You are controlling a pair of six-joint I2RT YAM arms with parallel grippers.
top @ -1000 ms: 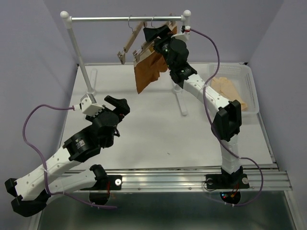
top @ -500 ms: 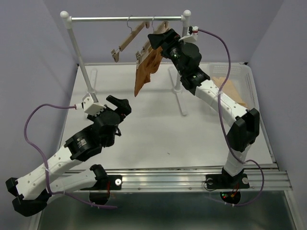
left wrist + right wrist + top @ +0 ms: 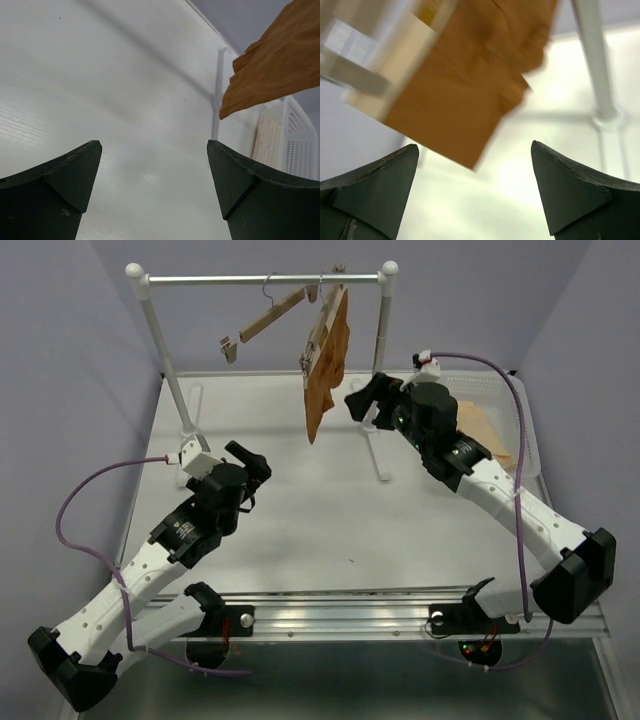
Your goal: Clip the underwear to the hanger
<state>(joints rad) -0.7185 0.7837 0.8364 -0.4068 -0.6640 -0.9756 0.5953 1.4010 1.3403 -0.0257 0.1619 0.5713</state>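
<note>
The rust-brown underwear (image 3: 326,365) hangs from the hanger (image 3: 320,325), a pale wooden bar tilted steeply on the rack's rail (image 3: 260,280). My right gripper (image 3: 358,400) is open and empty, just right of the cloth and below the bar, touching neither. Its wrist view shows the underwear (image 3: 470,90) and the hanger's wood (image 3: 405,55), blurred, above the right gripper (image 3: 475,170). My left gripper (image 3: 255,460) is open and empty well above the table, left of the cloth. In its wrist view the underwear's hem (image 3: 280,65) hangs at top right, far beyond the left gripper (image 3: 155,170).
A second, bare wooden hanger (image 3: 262,318) hangs on the rail to the left. The rack's right post (image 3: 378,360) stands beside my right gripper. A white basket (image 3: 528,410) at the right edge holds a peach-cream cloth (image 3: 485,425).
My right arm has drawn back down and to the right, away from the hanger. The hanger and underwear have swung and now hang steeply. My left arm has shifted slightly.
</note>
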